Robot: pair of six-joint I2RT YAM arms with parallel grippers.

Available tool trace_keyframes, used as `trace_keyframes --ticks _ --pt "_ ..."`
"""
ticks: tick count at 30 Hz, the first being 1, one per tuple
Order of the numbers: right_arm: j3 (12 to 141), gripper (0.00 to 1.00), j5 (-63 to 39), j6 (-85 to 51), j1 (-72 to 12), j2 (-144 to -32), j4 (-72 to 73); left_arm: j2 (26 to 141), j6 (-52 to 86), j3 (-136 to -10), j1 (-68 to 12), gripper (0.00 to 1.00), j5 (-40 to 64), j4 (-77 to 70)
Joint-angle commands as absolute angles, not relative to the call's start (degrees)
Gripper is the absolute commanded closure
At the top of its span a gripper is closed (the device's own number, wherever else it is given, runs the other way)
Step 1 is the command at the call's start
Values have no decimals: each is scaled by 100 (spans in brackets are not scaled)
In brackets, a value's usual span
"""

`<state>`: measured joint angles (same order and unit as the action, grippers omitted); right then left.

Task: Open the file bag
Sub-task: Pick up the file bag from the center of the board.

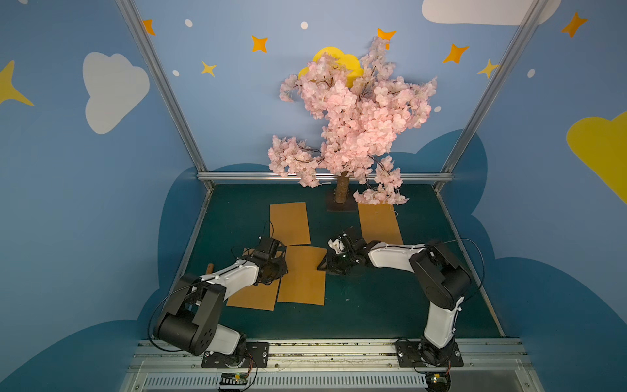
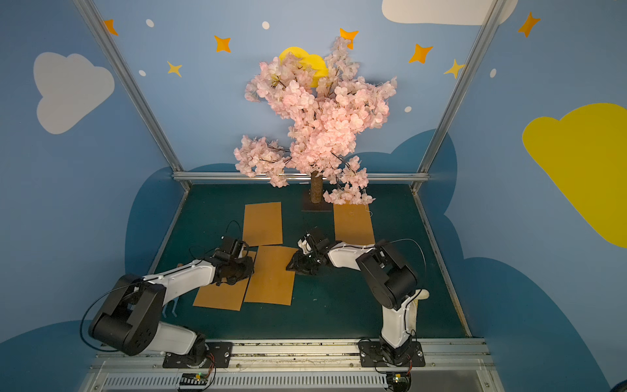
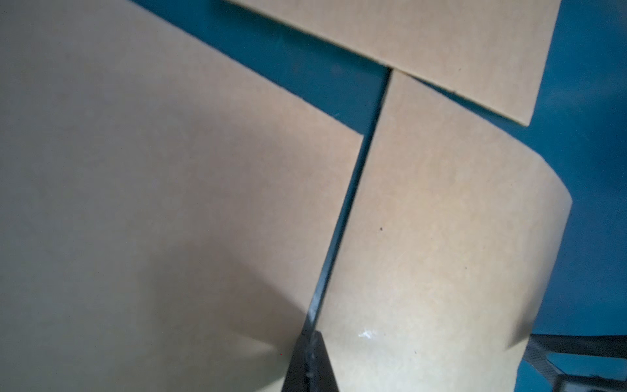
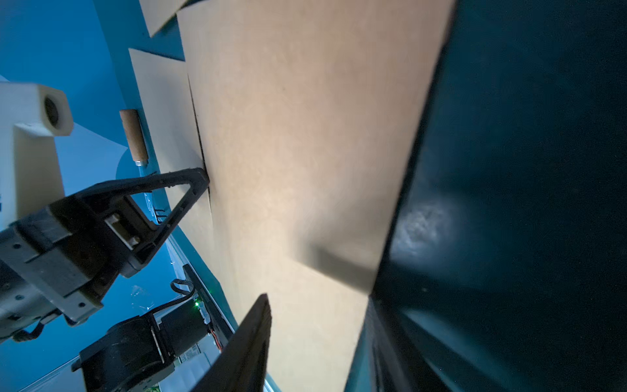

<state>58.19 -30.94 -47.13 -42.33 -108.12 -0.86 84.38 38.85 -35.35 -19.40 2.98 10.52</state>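
A: Where does the file bag (image 1: 302,275) lie?
B: Flat on the green table (image 1: 373,305), front and middle among four brown ones. Its left edge lies beside a neighbouring bag (image 1: 252,297) that the left arm half covers.
A: And the left gripper (image 1: 283,268)?
B: Jaws together at that seam. The left wrist view shows only the fingertips (image 3: 300,370), cut off by the frame. The bag's edge runs right into them, but I cannot tell whether paper is caught.
A: The right gripper (image 1: 322,266)?
B: Jaws apart at the bag's right edge. In both top views it is a dark lump. The right wrist view shows one finger (image 4: 251,346) over the paper, the other just past its edge.
A: Anything else?
B: A brown cylinder (image 4: 134,135) by the left arm, too blurred to name.
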Motion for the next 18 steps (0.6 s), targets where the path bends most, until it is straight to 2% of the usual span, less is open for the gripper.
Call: trace_keyframes --ticks 1,14,18 --pt "5830 59 -3797 -4845 -4491 -10748 1153 9289 3920 -3146 -2230 98 754 835" --pt "5660 60 -3561 -4784 -4505 -10086 865 9454 3932 -3217 -2352 98 765 791" --pt "5758 63 -3454 -4627 -4501 -10020 472 9418 3943 -3226 -2373 98 782 800"
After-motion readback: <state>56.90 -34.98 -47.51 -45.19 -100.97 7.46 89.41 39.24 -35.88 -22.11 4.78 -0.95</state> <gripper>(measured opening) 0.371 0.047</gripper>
